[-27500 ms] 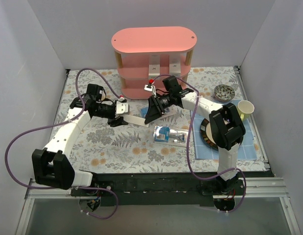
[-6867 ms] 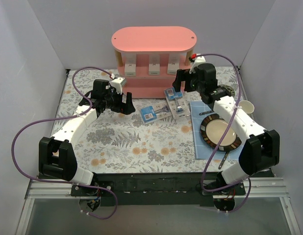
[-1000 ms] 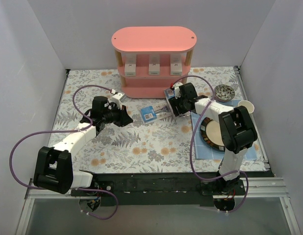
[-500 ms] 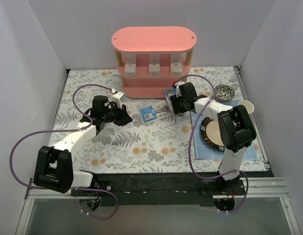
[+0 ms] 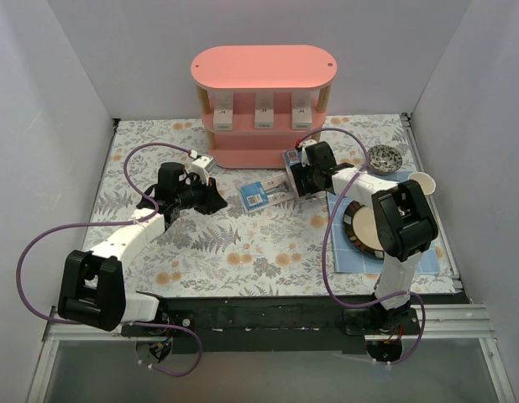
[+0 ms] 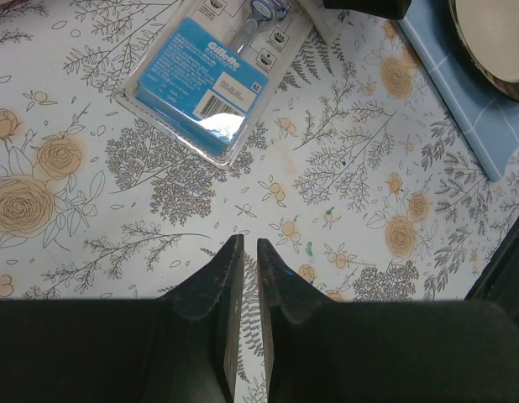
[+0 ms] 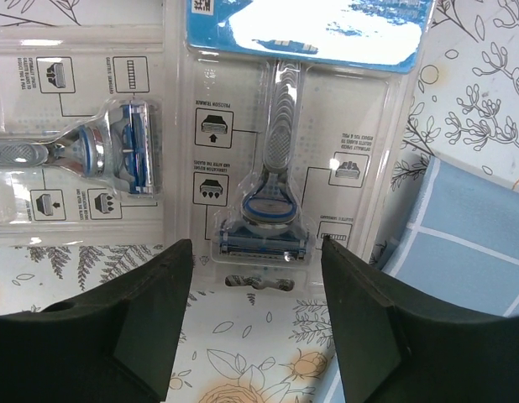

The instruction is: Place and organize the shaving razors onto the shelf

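Note:
The pink shelf [image 5: 264,67] stands at the back. Three white razor boxes [image 5: 264,113] stand in a row on its middle tier. Two blister packs lie on the floral cloth in front of it. The left one [image 5: 258,194] shows its blue card in the left wrist view [image 6: 201,84]. My left gripper [image 5: 216,201] is shut and empty, just left of that pack [image 6: 249,245]. My right gripper [image 5: 300,180] is open and low over the razor end of the right pack [image 7: 272,168], its fingers [image 7: 180,285] either side of the razor head.
A dark-rimmed plate [image 5: 360,227] lies on a blue tiled mat [image 5: 427,252] at the right. A small bowl [image 5: 384,157] and a yellow cup [image 5: 421,185] stand behind it. The mat's edge shows beside my right fingers [image 7: 469,243].
Over the last second the right gripper has edged slightly toward the shelf over the right blister pack. The left arm is almost still. Since the oldest frame a third box stands on the shelf.

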